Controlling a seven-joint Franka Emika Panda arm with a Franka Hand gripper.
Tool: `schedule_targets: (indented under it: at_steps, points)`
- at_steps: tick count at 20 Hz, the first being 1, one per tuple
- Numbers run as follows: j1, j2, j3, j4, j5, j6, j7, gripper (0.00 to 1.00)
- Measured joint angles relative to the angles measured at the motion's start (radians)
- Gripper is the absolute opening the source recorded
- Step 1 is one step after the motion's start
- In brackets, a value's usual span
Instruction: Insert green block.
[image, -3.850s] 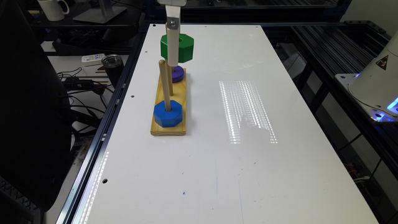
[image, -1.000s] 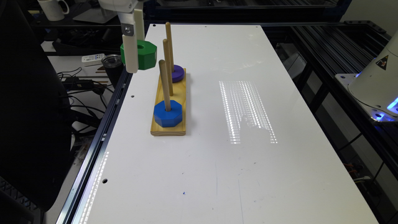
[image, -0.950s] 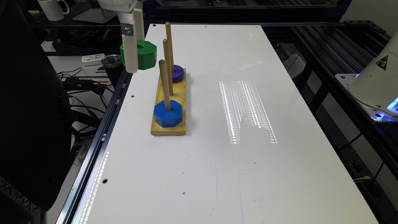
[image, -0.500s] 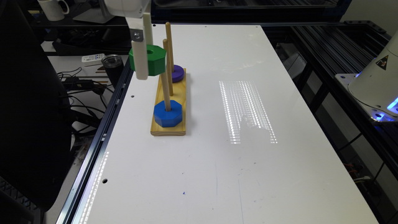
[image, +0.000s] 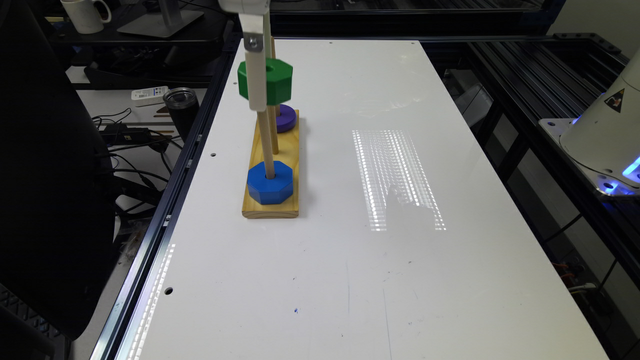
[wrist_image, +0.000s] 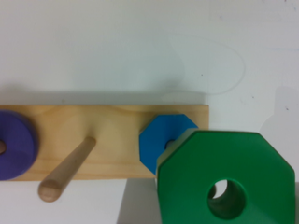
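Note:
The green block (image: 272, 82) hangs in the air over the wooden peg board (image: 287, 165), with my gripper (image: 258, 97) shut on it. In the wrist view the green block (wrist_image: 233, 168) sits above the board's end where the blue block (wrist_image: 161, 137) lies, partly covering it. A wooden peg tip shows through the green block's round hole. In the exterior view the blue block (image: 270, 184) rests at the foot of the nearest peg. The middle peg (wrist_image: 67, 170) is bare. A purple disc (image: 286, 119) lies on the far peg.
The peg board (wrist_image: 112, 126) lies near the exterior view's left table edge (image: 200, 150). Off that edge are a black cup (image: 181, 107), cables and a dark chair (image: 50, 175). A white machine base (image: 607, 135) stands at the exterior view's right.
My gripper has carried the green block from near the table's edge at the exterior view's left back to the right, over the peg board.

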Motion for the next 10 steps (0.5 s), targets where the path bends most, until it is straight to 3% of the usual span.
schedule_targets:
  at_steps: [10]
  points:
    - [0.002,0.004,0.006,0.002,0.0,0.015,0.002,0.0]
